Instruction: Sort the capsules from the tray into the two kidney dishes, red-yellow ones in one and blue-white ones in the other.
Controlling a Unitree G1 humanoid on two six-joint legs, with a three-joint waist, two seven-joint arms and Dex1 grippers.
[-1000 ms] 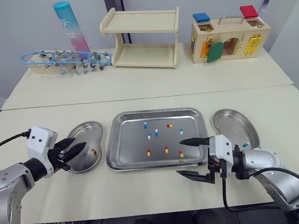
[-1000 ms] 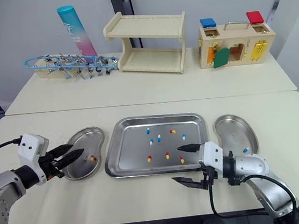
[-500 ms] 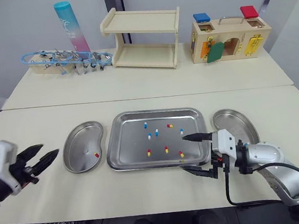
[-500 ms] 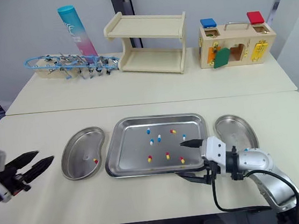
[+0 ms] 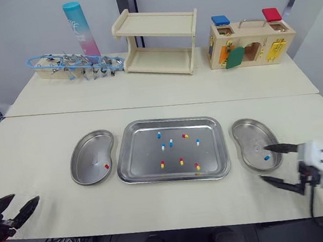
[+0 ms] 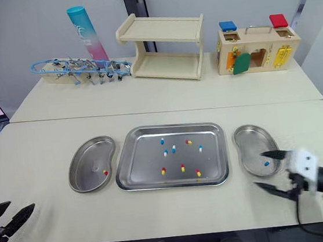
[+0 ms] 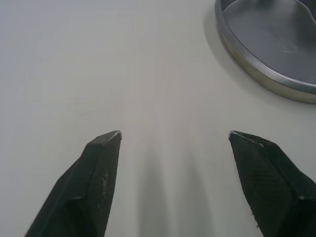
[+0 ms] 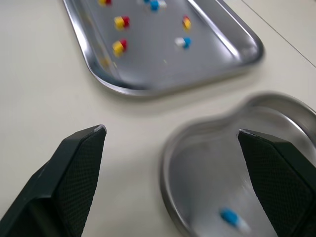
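Left eye view | both withdrawn from tray [image 5: 167,120] | left jaws wide open, empty | right jaws wide open, empty

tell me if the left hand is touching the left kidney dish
Apart. The left wrist view shows bare table between the open fingers of the left hand and the rim of the left kidney dish.

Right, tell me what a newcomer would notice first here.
The steel tray at the centre of the table, dotted with red-yellow and blue-white capsules, draws the eye first. It is flanked by two dishes: the left dish holds one red-yellow capsule, the right dish one blue-white capsule. Near the front edge, the left tool and the right tool hang open and empty.
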